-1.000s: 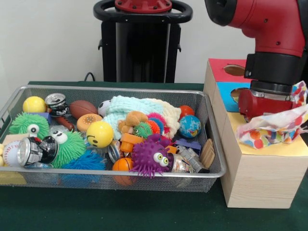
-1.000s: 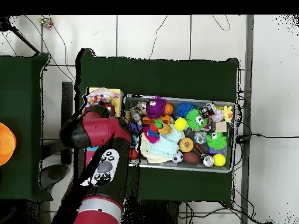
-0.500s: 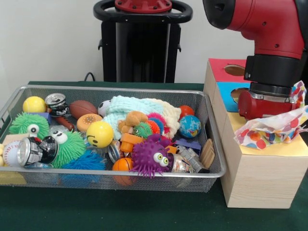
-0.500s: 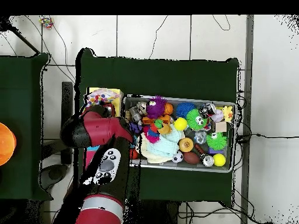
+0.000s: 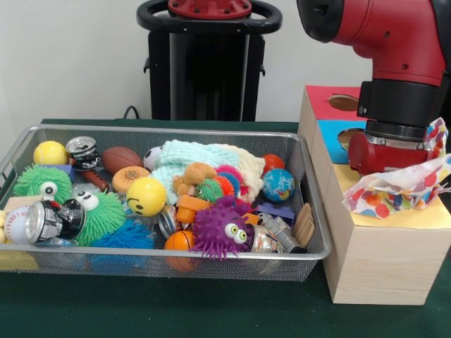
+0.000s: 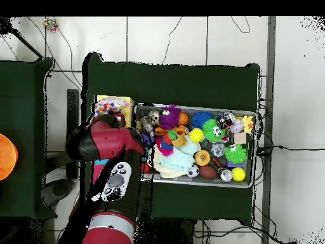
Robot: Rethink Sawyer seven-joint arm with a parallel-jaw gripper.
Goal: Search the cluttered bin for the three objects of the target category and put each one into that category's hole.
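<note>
Polka-dot bag (image 5: 398, 189) lying crumpled on yellow top of wooden box (image 5: 373, 260), partly beneath red arm's wrist (image 5: 394, 144). Jaws hidden behind wrist and bag; cannot tell whether apart or together. Blue and red panels of box farther back, each with a hole. Left of box, wire bin (image 5: 42, 262) on green desk (image 5: 211, 310), crammed with balls, cans, fuzzy toys; purple fuzzy toy (image 5: 222, 231) at near edge.

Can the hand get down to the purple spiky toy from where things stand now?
Probably yes: the purple spiky toy sits on top of the clutter near the bin's front wall, uncovered from above.
</note>
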